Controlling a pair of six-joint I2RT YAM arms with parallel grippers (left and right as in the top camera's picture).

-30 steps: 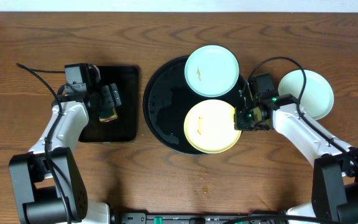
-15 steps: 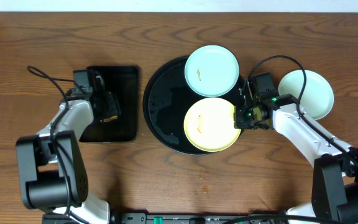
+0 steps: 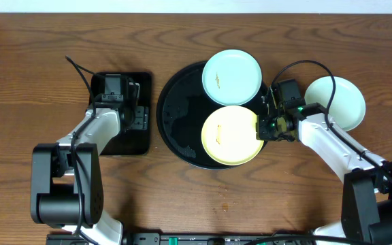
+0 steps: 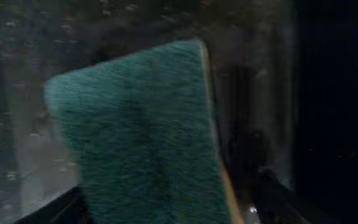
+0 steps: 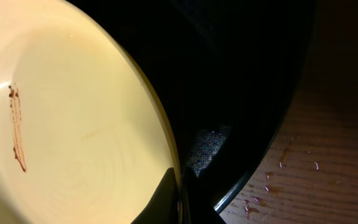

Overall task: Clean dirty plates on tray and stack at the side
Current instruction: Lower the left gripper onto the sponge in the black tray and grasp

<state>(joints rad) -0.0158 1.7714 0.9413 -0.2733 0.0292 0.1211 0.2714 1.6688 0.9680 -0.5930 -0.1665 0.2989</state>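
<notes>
Right tool (image 3: pixel 262 128) clenched on right rim of yellow plate (image 3: pixel 226 136). Plate lay on round tray (image 3: pixel 175 122), brown smear (image 5: pixel 16 127) on its face. Mint plate (image 3: pixel 232 77) sat at tray's far edge. Second mint plate (image 3: pixel 339 102) on bench (image 3: pixel 250 197), right of tray. Left tool (image 3: pixel 138 116) was over rectangular tray (image 3: pixel 140 141), green sponge (image 4: pixel 142 137) close before it; released or grasping could not be told.

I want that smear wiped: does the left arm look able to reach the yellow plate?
Probably yes. Only open round black tray lies between the left gripper and the yellow plate; the right gripper pinches just its right rim, leaving the smear uncovered.
</notes>
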